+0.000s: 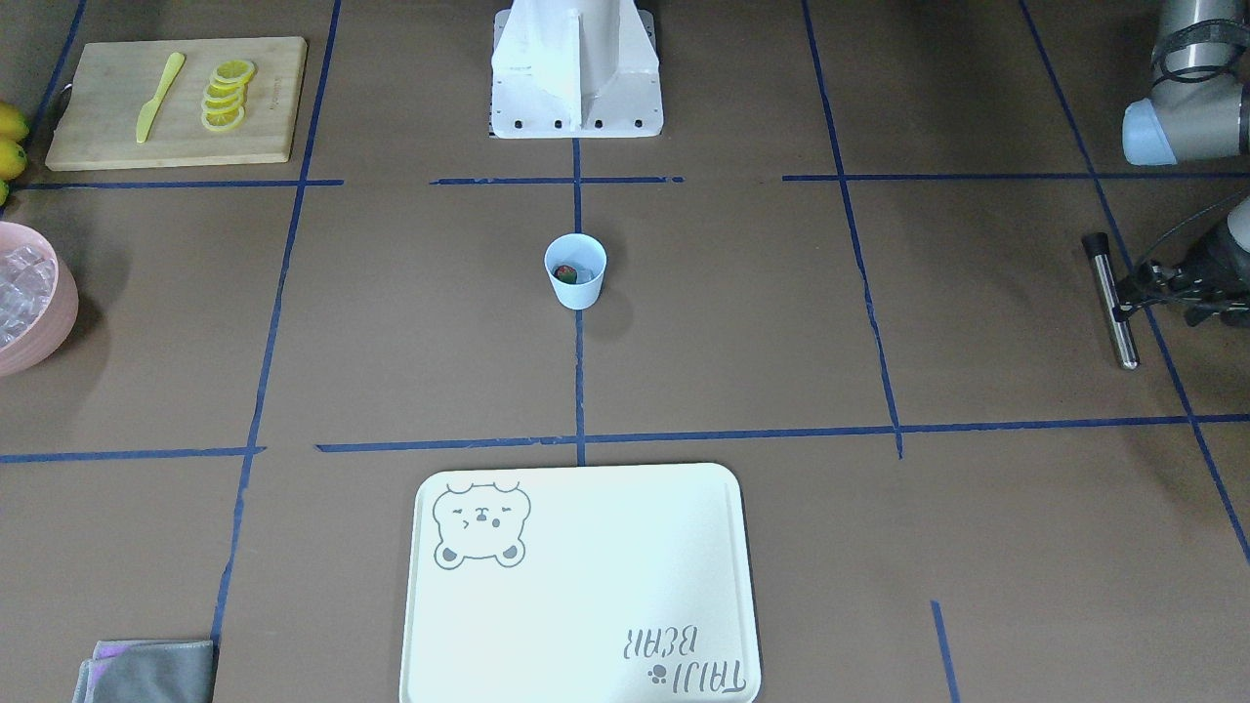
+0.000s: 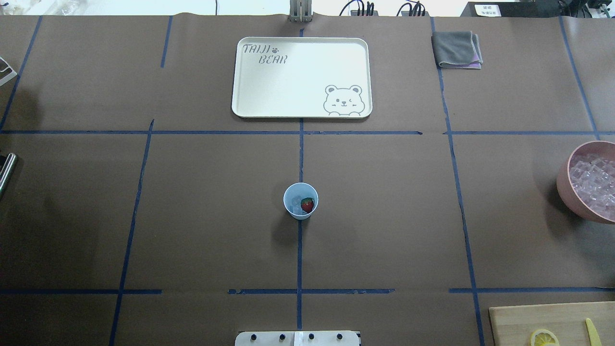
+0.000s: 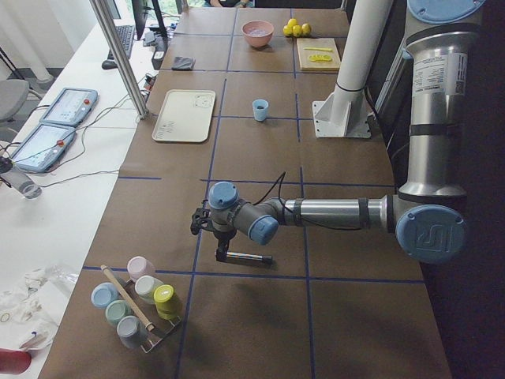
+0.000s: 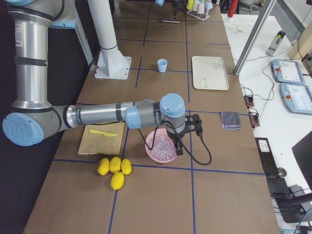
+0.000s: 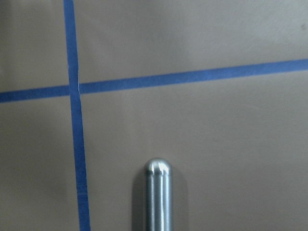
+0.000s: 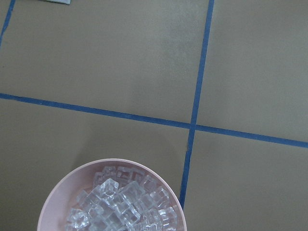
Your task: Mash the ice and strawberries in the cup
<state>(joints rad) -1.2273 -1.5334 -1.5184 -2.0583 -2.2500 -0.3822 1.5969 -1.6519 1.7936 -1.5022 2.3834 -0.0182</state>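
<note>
The light-blue cup (image 2: 300, 201) stands upright at the table's middle on a blue tape line. Inside it lie a red strawberry (image 2: 307, 205) and pale ice (image 2: 295, 202). Far off at the robot's left end, a metal rod (image 1: 1114, 308) with a black cap lies on the table. My left gripper (image 1: 1125, 298) is down at the rod; I cannot tell whether its fingers are closed on it. The left wrist view shows only the rod's rounded tip (image 5: 158, 192). My right gripper (image 4: 179, 148) hangs over the pink bowl's rim, and I cannot tell its state.
A pink bowl (image 2: 566, 192) full of ice cubes sits at the robot's right. A wooden board (image 1: 273, 98) holds lemon slices (image 1: 227, 95) and a yellow knife (image 1: 159, 96). A bear tray (image 1: 586, 586) and a grey cloth (image 1: 146, 672) lie on the far side. A rack of cups (image 3: 134, 304) stands beyond the rod.
</note>
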